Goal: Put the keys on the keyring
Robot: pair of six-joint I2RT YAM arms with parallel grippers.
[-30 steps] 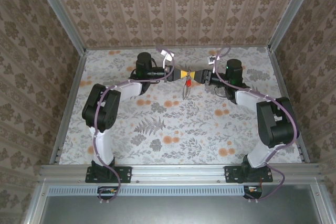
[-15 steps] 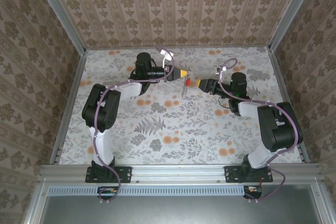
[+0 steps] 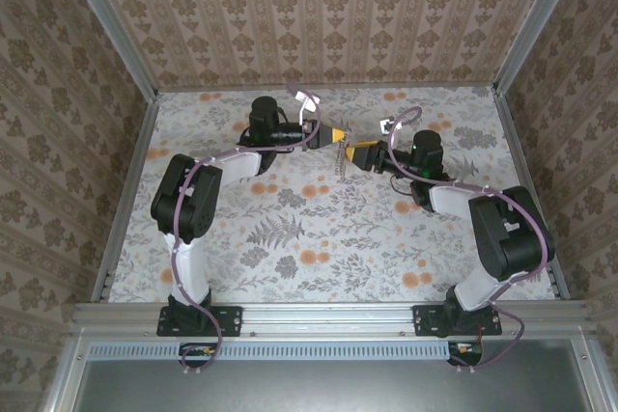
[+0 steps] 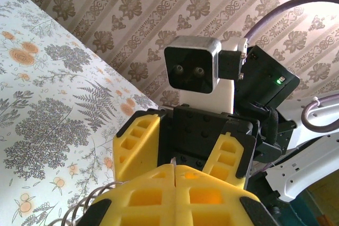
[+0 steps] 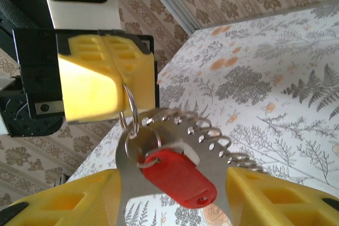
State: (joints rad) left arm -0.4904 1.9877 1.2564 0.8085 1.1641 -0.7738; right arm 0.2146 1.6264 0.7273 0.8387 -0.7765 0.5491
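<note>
My left gripper (image 3: 334, 134) hovers over the far middle of the table, shut on a thin wire ring (image 5: 130, 108). From that ring hangs the keyring (image 5: 123, 175), a flat grey metal loop with a coiled wire (image 5: 212, 133) alongside. The red-headed key (image 5: 177, 179) dangles on a small split ring in front of the loop. My right gripper (image 5: 175, 205) is open, its yellow fingers (image 5: 280, 197) standing on either side of the hanging bunch without touching it. From the left wrist, the shut left gripper (image 4: 175, 170) faces the right gripper (image 4: 183, 141).
A floral tablecloth (image 3: 319, 229) covers the table, with metal rails (image 3: 126, 195) along its sides and patterned walls behind. Both arms reach in toward the far middle, and the right arm's purple cable (image 3: 406, 123) loops above its wrist.
The right gripper pulled back from the left one, opened wider, then came in again lower around the hanging bunch. The left gripper stayed shut and barely moved.
</note>
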